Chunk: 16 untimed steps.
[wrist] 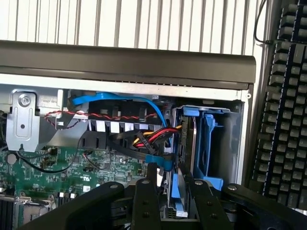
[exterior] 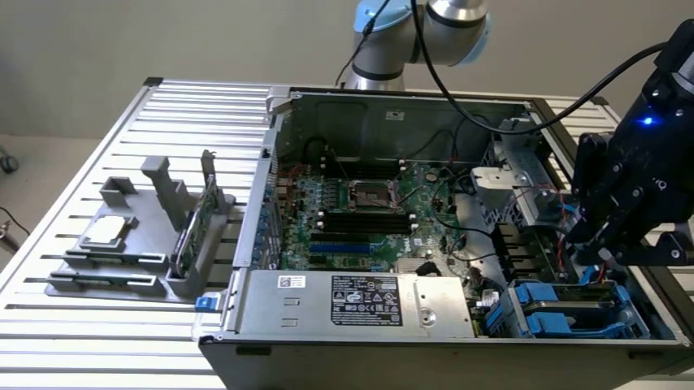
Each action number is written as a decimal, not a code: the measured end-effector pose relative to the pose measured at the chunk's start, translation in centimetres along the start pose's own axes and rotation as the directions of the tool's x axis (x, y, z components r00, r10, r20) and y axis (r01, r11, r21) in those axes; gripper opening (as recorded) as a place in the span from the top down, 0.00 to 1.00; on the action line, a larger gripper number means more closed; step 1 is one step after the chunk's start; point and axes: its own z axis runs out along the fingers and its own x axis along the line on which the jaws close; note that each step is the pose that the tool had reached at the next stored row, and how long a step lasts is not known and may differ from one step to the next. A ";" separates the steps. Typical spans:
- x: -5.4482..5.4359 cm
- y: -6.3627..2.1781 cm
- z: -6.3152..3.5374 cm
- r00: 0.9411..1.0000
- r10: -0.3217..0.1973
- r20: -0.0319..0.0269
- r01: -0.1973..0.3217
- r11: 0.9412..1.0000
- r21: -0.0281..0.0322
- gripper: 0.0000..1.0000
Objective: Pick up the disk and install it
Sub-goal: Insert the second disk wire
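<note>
Two fingers stand empty above the drive cage

One gripper (wrist: 173, 203) stands part-closed, its fingers (wrist: 146, 201) apart and holding nothing, the blue of the drive cage showing between them. The fingertips point down toward the blue drive cage (wrist: 207, 143) just beyond, with cables (wrist: 144, 139) beside it inside the computer case (exterior: 434, 357)
</note>
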 end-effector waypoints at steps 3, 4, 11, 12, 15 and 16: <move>0.1 0.04 0.14 1.000 0.000 0.005 0.000 1.000 -0.001 0.68; 0.2 0.06 0.20 1.000 0.000 0.006 0.000 1.000 -0.001 0.68; 0.3 0.19 0.60 1.000 -0.001 0.013 0.001 1.000 -0.003 0.68; 0.3 0.21 0.65 1.000 -0.001 0.013 0.001 1.000 -0.003 0.68; 0.3 0.24 0.78 1.000 -0.001 0.014 0.001 1.000 -0.004 0.68; 0.3 0.25 0.81 1.000 -0.001 0.015 0.001 1.000 -0.004 0.68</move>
